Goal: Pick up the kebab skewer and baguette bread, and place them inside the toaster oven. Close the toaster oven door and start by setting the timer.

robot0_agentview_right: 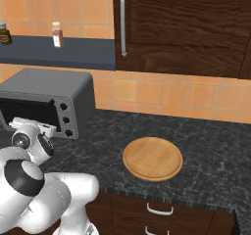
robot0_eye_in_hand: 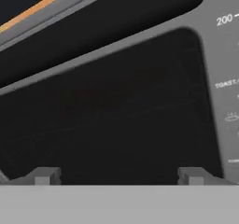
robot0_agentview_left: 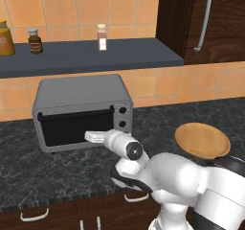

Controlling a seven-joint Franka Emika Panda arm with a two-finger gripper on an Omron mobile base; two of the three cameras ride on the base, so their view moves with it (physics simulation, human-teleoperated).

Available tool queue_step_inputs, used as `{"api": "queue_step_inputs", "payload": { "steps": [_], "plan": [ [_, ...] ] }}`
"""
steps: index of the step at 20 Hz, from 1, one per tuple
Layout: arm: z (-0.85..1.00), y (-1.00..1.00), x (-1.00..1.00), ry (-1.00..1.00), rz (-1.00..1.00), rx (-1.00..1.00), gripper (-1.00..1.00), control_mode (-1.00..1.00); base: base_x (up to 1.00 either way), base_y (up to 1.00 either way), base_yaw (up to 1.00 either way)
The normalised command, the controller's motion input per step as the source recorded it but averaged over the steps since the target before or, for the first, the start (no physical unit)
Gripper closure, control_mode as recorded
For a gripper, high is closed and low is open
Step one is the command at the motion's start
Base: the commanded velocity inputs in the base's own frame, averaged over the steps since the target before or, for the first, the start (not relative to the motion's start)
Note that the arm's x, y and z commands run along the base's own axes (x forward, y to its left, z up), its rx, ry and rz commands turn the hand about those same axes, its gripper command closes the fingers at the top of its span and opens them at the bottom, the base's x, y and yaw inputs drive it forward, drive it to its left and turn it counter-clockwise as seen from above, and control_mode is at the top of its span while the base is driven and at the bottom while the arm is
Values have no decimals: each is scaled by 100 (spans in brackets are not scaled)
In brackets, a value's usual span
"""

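Note:
The grey toaster oven (robot0_agentview_left: pixel 81 92) (robot0_agentview_right: pixel 49 84) stands on the dark counter. Its black glass door (robot0_agentview_left: pixel 72 126) (robot0_agentview_right: pixel 24 109) (robot0_eye_in_hand: pixel 116 111) is up and shut. My gripper (robot0_agentview_left: pixel 91 134) (robot0_agentview_right: pixel 34 120) (robot0_eye_in_hand: pixel 119 176) hovers right in front of the glass, near its right side. It is open: the fingertips (robot0_eye_in_hand: pixel 44 176) stand wide apart with nothing between them. The printed control panel (robot0_eye_in_hand: pixel 226 83) lies just right of the glass, and the black knobs (robot0_agentview_left: pixel 123 110) (robot0_agentview_right: pixel 62 107) sit there. The kebab skewer and the baguette bread are hidden from view.
A round wooden plate (robot0_agentview_left: pixel 202 140) (robot0_agentview_right: pixel 152 158) lies bare on the counter to the oven's right. Jars and a spice bottle (robot0_agentview_left: pixel 102 37) (robot0_agentview_right: pixel 57 34) stand on the grey shelf behind. A dark cabinet with a metal handle (robot0_agentview_left: pixel 205 20) (robot0_agentview_right: pixel 122 23) rises at the right.

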Motion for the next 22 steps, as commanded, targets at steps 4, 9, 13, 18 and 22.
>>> {"api": "queue_step_inputs", "payload": {
  "steps": [4,9,13,18,22],
  "plan": [
    [0,-17,1,17,0,0,-100,-100,0,0,0],
    [0,-23,18,8,0,0,-100,-100,0,0,0],
    [-1,-38,1,0,0,0,-100,-100,0,0,0],
    [-14,-26,0,-7,-2,-3,-100,-100,0,0,0],
    [-28,-1,0,-21,-3,-11,-100,-100,0,0,0]
  ]
}}
